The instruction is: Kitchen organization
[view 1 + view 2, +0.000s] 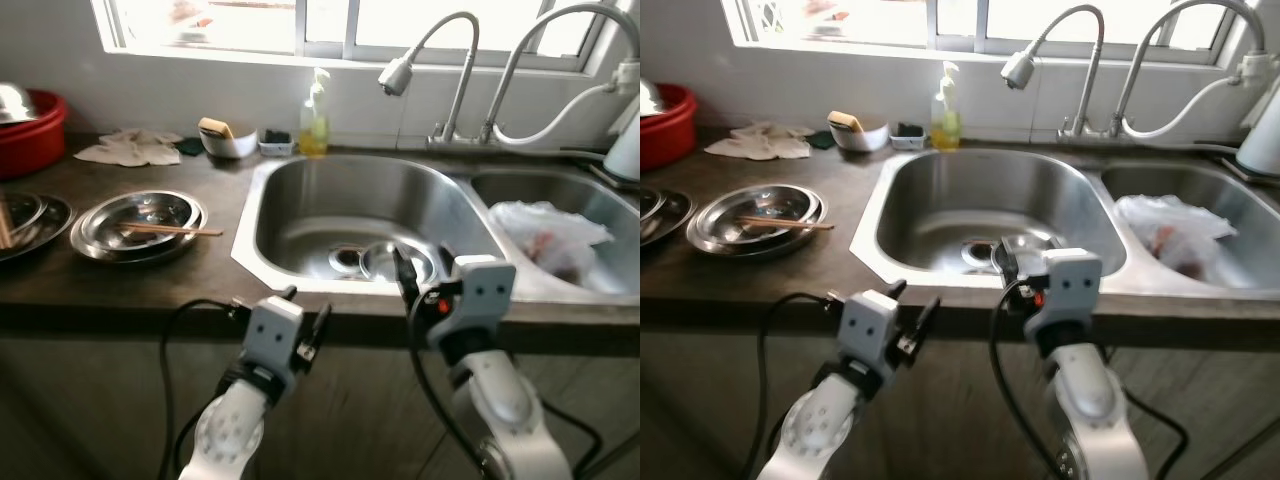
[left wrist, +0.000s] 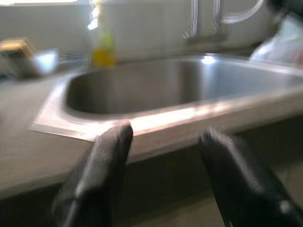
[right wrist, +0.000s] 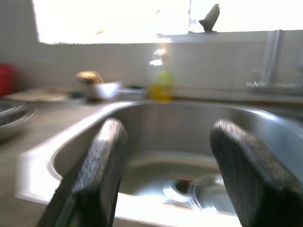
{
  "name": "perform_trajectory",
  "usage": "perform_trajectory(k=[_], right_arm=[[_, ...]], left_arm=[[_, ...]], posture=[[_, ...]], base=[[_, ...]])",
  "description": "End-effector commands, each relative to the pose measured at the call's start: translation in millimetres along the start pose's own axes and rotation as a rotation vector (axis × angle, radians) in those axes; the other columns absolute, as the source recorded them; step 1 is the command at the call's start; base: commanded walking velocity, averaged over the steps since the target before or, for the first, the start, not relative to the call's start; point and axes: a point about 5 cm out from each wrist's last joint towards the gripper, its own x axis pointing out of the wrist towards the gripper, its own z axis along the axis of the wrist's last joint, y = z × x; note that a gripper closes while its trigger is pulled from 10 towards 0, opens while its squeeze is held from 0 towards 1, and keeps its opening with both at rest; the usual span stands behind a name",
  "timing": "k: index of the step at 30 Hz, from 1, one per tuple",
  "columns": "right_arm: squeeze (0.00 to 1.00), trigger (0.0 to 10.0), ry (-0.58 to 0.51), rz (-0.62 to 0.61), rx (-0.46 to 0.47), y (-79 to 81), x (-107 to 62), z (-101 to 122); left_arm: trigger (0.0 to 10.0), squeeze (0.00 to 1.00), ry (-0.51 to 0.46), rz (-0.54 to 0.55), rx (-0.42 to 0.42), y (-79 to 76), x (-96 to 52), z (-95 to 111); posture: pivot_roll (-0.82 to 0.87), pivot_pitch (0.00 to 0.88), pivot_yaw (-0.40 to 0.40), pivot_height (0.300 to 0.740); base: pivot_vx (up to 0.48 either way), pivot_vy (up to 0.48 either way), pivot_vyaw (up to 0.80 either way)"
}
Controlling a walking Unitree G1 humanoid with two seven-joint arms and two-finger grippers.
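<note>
Step in hand, as I judge it: approach. Both arms are raised at the counter edge and nothing is gripped yet.

Far to the left of my left gripper, a red basin stands at the counter's end, with a crumpled cloth beside it. Nearer, 2 stacks of steel plates lie on the counter; a pair of chopsticks rests across the nearer stack. My left gripper hovers in front of the counter edge, fingers spread, holding nothing.

Ahead of both grippers lies the left sink basin. A small steel bowl sits by its drain, just beyond my right gripper, whose fingers are spread and empty at the sink's front rim.

Behind the sink stand a white bowl with a sponge and a soap bottle. Right of my right gripper, a plastic bag fills the second basin.

Next move, in my judgement: lower the right gripper over the rim onto the bowl. The rim and 2 faucets limit clearance.
</note>
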Motion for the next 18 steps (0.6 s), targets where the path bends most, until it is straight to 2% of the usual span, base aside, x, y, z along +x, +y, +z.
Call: perform_trajectory(k=[1, 18], right_arm=[[0.0, 10.0, 0.006, -0.012, 0.002, -1.1, -2.2, -0.8], [0.0, 10.0, 0.012, -0.027, -0.002, -1.7, -1.5, -1.9]], left_arm=[[10.0, 0.0, -0.001, -0.014, 0.009, -1.0, 2.2, 1.1], [10.0, 0.0, 0.004, -0.015, 0.011, -0.5, 1.5, -0.6]], posture=[[0.0, 0.0, -0.042, 0.74], [0.0, 0.0, -0.04, 0.74]], base=[[-0.289, 0.0, 0.0], [-0.289, 0.0, 0.0]])
